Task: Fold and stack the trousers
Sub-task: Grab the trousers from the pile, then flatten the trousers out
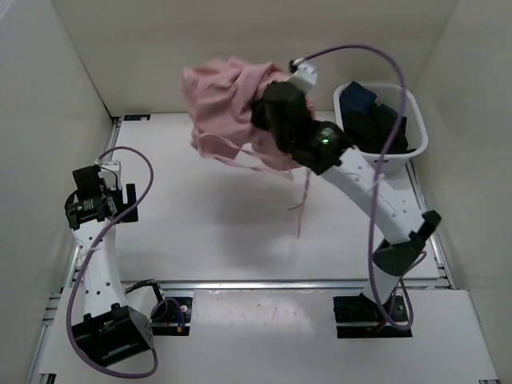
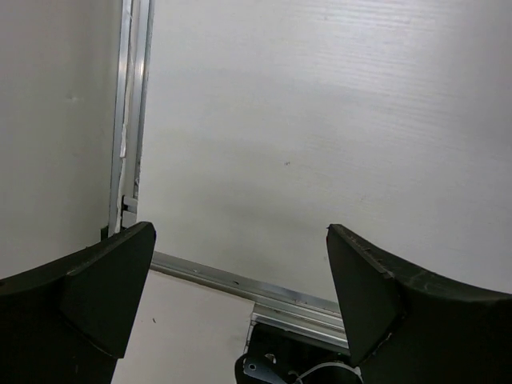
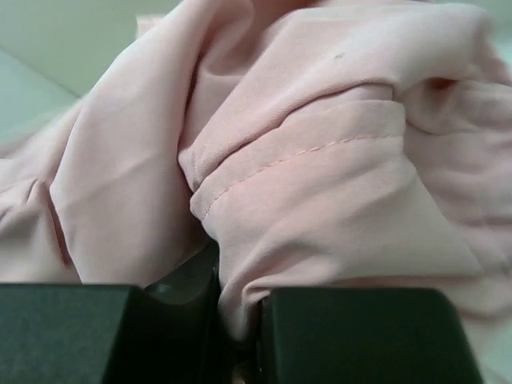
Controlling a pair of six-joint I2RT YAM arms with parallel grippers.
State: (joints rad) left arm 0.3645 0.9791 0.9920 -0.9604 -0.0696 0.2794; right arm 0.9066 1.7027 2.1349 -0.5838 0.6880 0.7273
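The dusty-pink trousers [image 1: 224,108] hang bunched in the air above the far part of the table, a thin drawstring dangling below them. My right gripper [image 1: 264,112] is shut on a fold of the trousers [image 3: 320,192]; in the right wrist view the pink fabric is pinched between the two black fingers [image 3: 352,336] and fills the picture. My left gripper [image 1: 100,192] stands open at the left side of the table, away from the trousers. In the left wrist view its fingers [image 2: 104,288] are wide apart with bare table and a metal rail between them.
A white basket [image 1: 416,128] with dark black and blue clothes stands at the back right, just beside my right arm. White walls close in the table on the left, back and right. A metal rail [image 2: 272,292] runs along the table's near edge.
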